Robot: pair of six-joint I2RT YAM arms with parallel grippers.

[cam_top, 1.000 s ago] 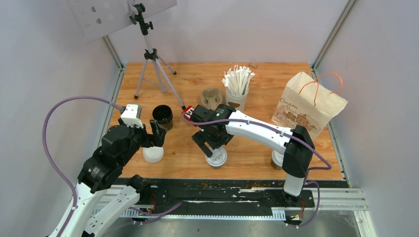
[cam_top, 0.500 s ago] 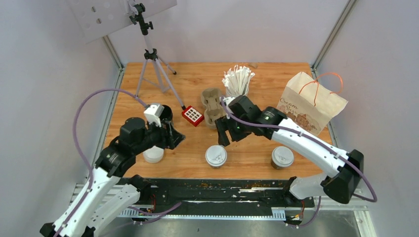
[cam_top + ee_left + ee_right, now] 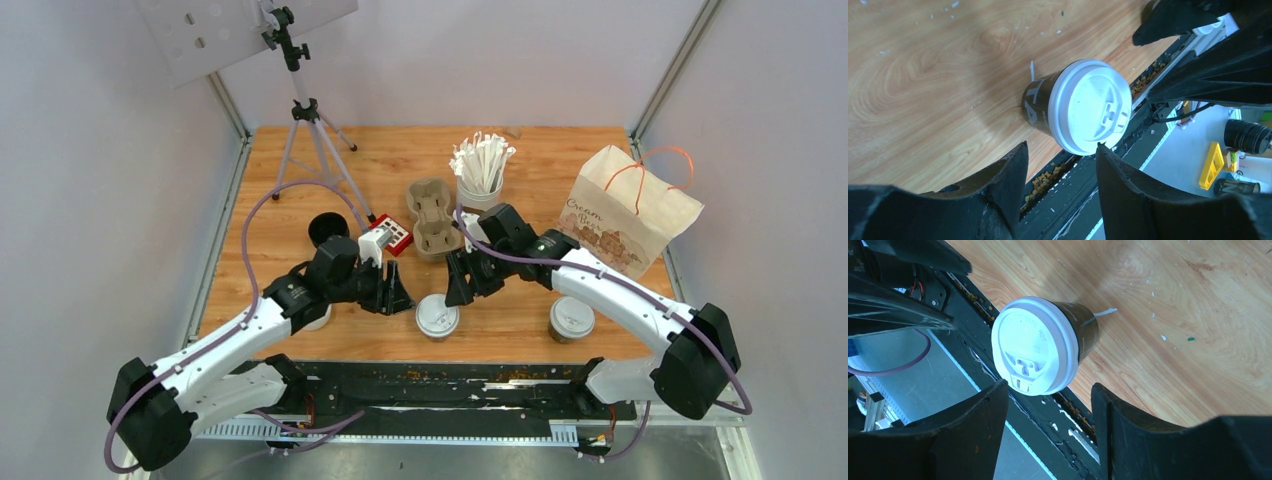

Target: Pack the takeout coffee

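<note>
Top external view: two lidded coffee cups stand upright on the bench point(image 3: 380, 165), near its front edge. One, the centre cup point(image 3: 437, 316), sits between the two claws. The other, the right cup point(image 3: 572, 318), stands well apart from it, close to the right arm.

The left claw point(image 3: 400, 297) is just left of the centre cup. The right claw point(image 3: 460, 285) is just behind it and slightly to its right. Neither touches the cup.

Left wrist view: the fingers point(image 3: 1008, 180) stand apart with nothing between them. The centre cup is beyond their tips, and its white lid is seated.

Right wrist view: the fingers point(image 3: 983, 425) are likewise apart and grip nothing. The same cup is beyond their tips.

Behind the claws lies the tray point(image 3: 432, 215), with a red keypad point(image 3: 390, 235) just to its left. A stick cup point(image 3: 480, 175) stands just right of the tray's rear half. A paper bag point(image 3: 625, 215) stands upright at right rear. An open dark cup point(image 3: 328, 230) stands left of the keypad.
</note>
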